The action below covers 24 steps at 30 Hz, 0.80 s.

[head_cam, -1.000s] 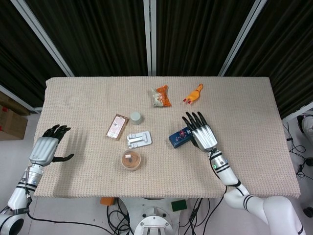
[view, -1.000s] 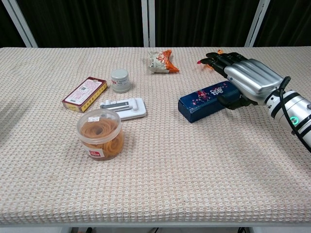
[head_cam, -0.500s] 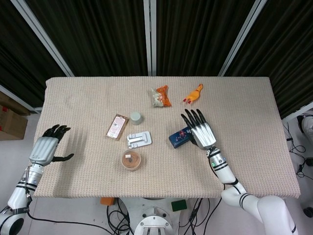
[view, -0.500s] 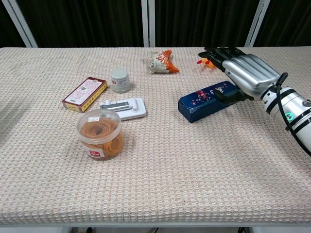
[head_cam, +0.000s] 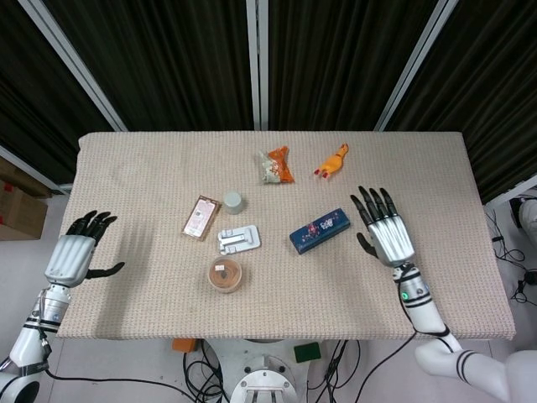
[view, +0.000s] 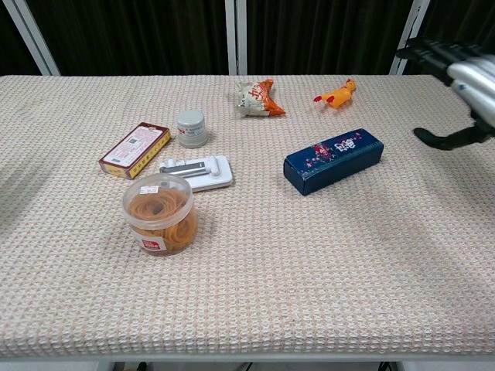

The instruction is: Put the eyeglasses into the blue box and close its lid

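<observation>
blue box (head_cam: 319,230) lid down, mid-table | eyeglasses not visible, judged inside | right hand (head_cam: 385,234) just right of box, spread, empty | left hand (head_cam: 73,254) far left, empty, fingers apart | step: task looks finished; next: nothing but a lid check

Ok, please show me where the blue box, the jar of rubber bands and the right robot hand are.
blue box (view: 333,160): chest view, on its closed lid.
jar of rubber bands (view: 160,214): chest view, on its clear side wall.
right robot hand (head_cam: 388,232): head view, on the back of the hand.
</observation>
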Each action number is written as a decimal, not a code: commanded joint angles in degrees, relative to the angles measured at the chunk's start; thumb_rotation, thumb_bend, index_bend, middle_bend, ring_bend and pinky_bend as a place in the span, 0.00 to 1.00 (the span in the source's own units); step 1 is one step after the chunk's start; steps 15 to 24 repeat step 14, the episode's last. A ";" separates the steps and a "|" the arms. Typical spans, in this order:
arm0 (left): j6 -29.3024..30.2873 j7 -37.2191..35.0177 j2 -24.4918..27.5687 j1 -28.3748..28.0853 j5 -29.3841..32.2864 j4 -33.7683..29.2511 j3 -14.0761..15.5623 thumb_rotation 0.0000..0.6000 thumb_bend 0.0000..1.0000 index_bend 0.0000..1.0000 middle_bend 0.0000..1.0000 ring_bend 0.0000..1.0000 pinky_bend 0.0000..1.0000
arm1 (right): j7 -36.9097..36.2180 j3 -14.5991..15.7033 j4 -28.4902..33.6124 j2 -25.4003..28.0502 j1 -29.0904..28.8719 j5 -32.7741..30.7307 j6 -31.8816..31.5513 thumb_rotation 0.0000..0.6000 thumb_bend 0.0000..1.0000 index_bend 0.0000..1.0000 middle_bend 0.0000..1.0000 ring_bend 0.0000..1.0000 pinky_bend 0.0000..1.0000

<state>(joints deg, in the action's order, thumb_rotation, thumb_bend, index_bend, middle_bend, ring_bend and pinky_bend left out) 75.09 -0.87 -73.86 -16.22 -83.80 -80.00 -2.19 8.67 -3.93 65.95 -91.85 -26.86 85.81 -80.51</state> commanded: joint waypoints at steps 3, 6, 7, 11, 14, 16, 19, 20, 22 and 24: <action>3.37 1.51 0.13 1.75 -1.02 -1.02 0.14 0.72 0.13 0.15 0.10 0.05 0.16 | 9.18 4.96 24.19 22.66 13.11 -8.52 -3.21 1.00 0.33 0.00 0.00 0.00 0.00; 4.89 2.27 0.24 2.60 -1.20 -1.46 0.14 0.71 0.13 0.14 0.10 0.05 0.16 | 8.28 6.00 24.94 24.24 15.78 -8.50 -4.82 1.00 0.33 0.00 0.00 0.00 0.00; 5.27 2.48 0.34 2.82 -1.22 -1.61 0.12 0.71 0.13 0.14 0.10 0.05 0.16 | 8.15 6.27 25.03 24.45 16.36 -8.27 -5.15 1.00 0.33 0.00 0.00 0.00 0.00; 6.28 3.20 1.03 3.60 -1.22 -2.42 0.14 0.68 0.13 0.14 0.10 0.05 0.16 | 7.67 6.81 25.18 24.62 17.90 -7.03 -5.85 1.00 0.33 0.00 0.00 0.00 0.00; 6.48 3.73 1.61 3.89 -1.54 -3.06 0.36 0.66 0.13 0.14 0.10 0.05 0.16 | 7.48 6.11 24.38 24.23 18.03 -6.44 -5.68 1.00 0.34 0.00 0.00 0.00 0.00; 6.48 3.73 1.61 3.89 -1.54 -3.06 0.36 0.66 0.13 0.14 0.10 0.05 0.16 | 7.48 6.11 24.38 24.23 18.03 -6.44 -5.68 1.00 0.34 0.00 0.00 0.00 0.00; 6.48 3.73 1.61 3.89 -1.54 -3.06 0.36 0.66 0.13 0.14 0.10 0.05 0.16 | 7.48 6.11 24.38 24.23 18.03 -6.44 -5.68 1.00 0.34 0.00 0.00 0.00 0.00; 6.48 3.73 1.61 3.89 -1.54 -3.06 0.36 0.66 0.13 0.14 0.10 0.05 0.16 | 7.48 6.11 24.38 24.23 18.03 -6.44 -5.68 1.00 0.34 0.00 0.00 0.00 0.00; 6.48 3.73 1.61 3.89 -1.54 -3.06 0.36 0.66 0.13 0.14 0.10 0.05 0.16 | 7.48 6.11 24.38 24.23 18.03 -6.44 -5.68 1.00 0.34 0.00 0.00 0.00 0.00; 6.48 3.73 1.61 3.89 -1.54 -3.06 0.36 0.66 0.13 0.14 0.10 0.05 0.16 | 7.48 6.11 24.38 24.23 18.03 -6.44 -5.68 1.00 0.34 0.00 0.00 0.00 0.00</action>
